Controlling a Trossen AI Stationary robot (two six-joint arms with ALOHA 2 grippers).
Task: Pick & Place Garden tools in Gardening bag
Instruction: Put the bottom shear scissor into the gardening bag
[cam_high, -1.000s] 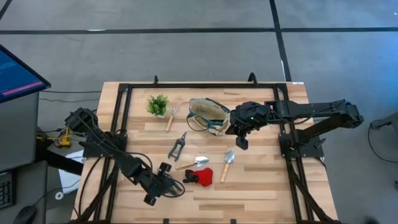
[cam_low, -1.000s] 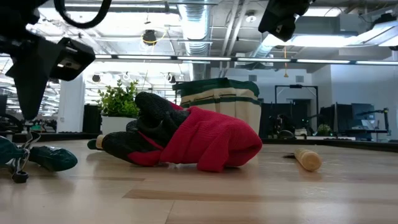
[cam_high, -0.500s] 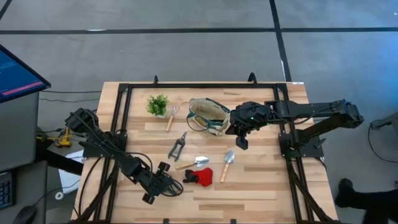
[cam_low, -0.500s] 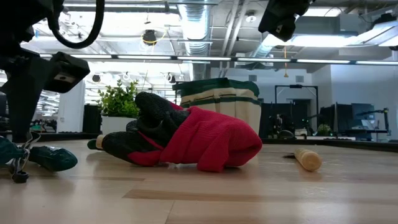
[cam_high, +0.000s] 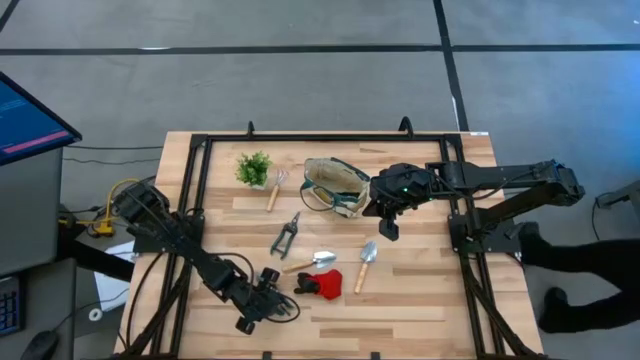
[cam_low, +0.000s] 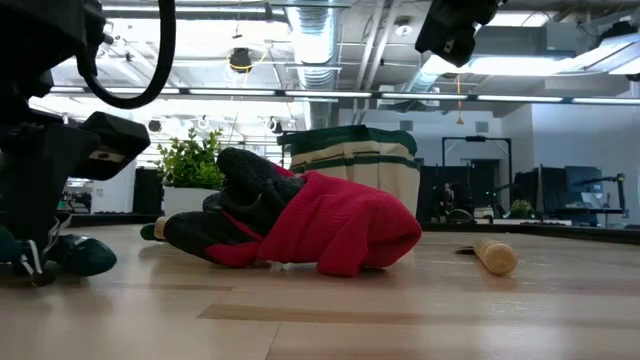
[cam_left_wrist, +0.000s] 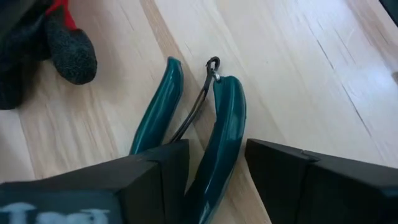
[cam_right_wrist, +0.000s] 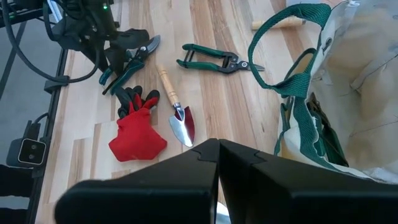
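No readable writing; only a blurred white mark on the left claw (cam_left_wrist: 214, 180) body. Left wrist view alone shows its fingers straddling one teal handle of the shears (cam_left_wrist: 217, 137) lying on the counter (cam_left_wrist: 298, 81); whether it pinches them, cannot tell. Right wrist view shows a second pair of pruners (cam_right_wrist: 217, 60), a trowel (cam_right_wrist: 177, 112), a red glove (cam_right_wrist: 137, 134) and the bag (cam_right_wrist: 348, 81). Right claw (cam_high: 387, 228) pressed together, empty, raised beside the bag (cam_high: 335, 186).
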